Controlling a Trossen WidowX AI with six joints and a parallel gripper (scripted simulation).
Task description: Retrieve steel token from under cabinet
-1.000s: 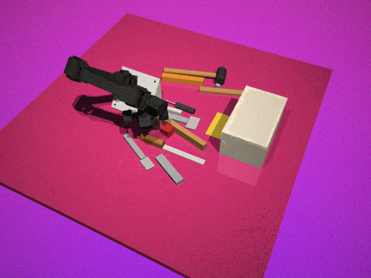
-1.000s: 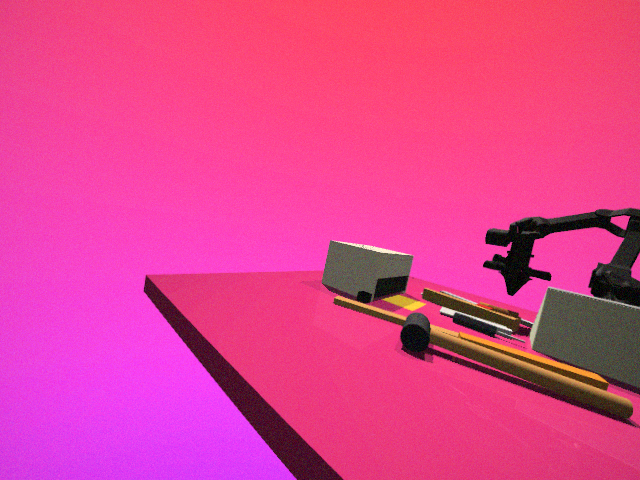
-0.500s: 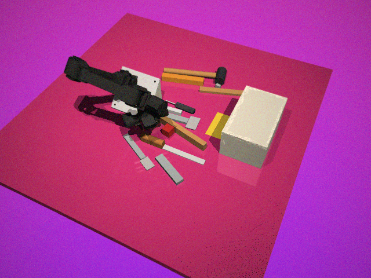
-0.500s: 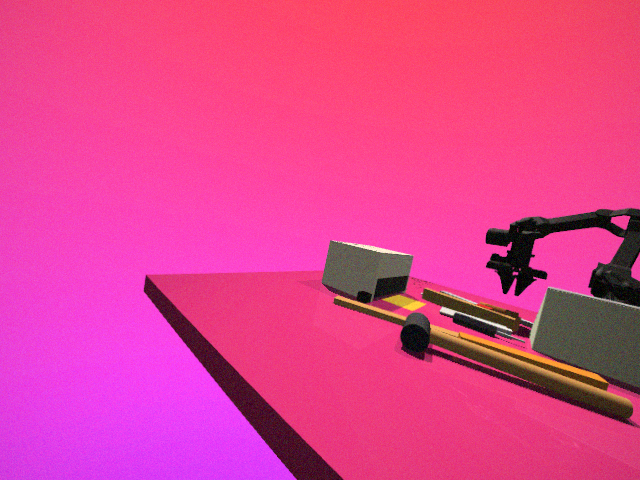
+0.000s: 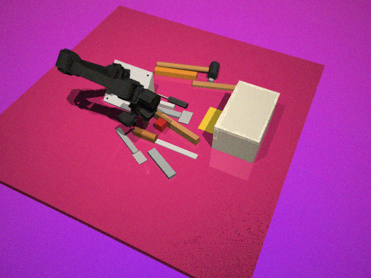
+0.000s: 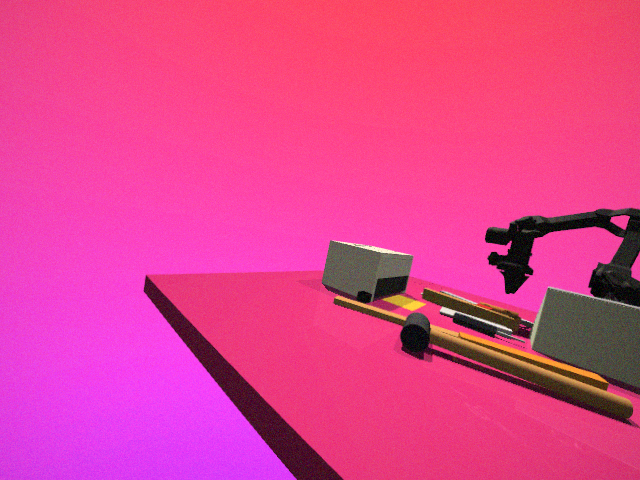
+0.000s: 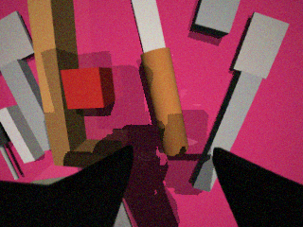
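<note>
The token is not seen in any view. The cream cabinet (image 5: 245, 110) (image 6: 348, 268) has a dark opening low on its front. The yellow marked area (image 5: 208, 119) (image 6: 412, 303) lies before that side, partly hidden by the cabinet in the top view. My gripper (image 6: 510, 290) (image 7: 172, 152) is open and empty, above the table. Below it, in the wrist view, is the end of the orange handle (image 5: 145, 134) (image 7: 163, 90) of a tool with a long white blade (image 5: 177, 148) (image 7: 151, 24). A grey tool with a square end (image 5: 128, 143) (image 7: 237, 104) lies right of that handle in the wrist view.
A red cube (image 5: 160, 124) (image 7: 81, 89) lies by a wooden bar (image 5: 184, 130). A grey bar (image 5: 162, 163), another square-ended tool (image 5: 185, 117) and a screwdriver (image 5: 178, 102) lie around. A mallet (image 5: 214, 70) (image 6: 415, 333), orange bar (image 5: 175, 73) and wooden stick (image 5: 213, 86) lie farther off. A white block (image 6: 584, 330) stands near the arm.
</note>
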